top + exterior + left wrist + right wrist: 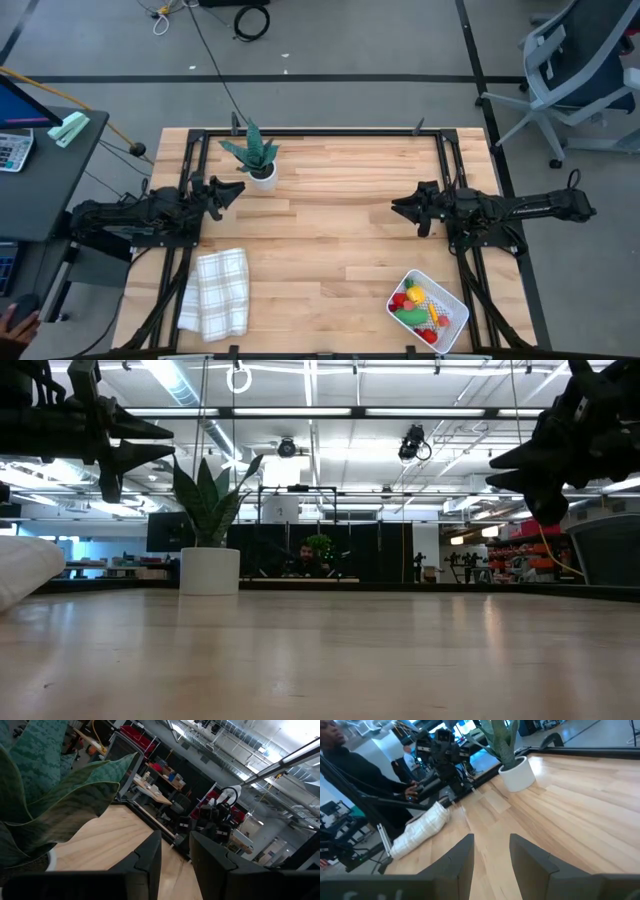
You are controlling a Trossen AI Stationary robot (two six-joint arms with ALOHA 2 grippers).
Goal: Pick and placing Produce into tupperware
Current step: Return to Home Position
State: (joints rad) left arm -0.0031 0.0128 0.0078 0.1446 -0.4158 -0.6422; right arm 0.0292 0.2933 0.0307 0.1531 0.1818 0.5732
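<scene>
Down at the near right corner of the table [340, 250], the tupperware [443, 288] holds the produce [415, 306] in one heap, green, yellow and red bits all inside, and no loose piece shows on the wood in the high view. So the picking looks pretty much done. Both arms hang well apart from the tupperware: left gripper [236, 190] just beside the plant [255, 160], right gripper [398, 207] facing it from across. Each claw is parted a little with nothing between its fingers. Judging by this, only parking the arms is left.
</scene>
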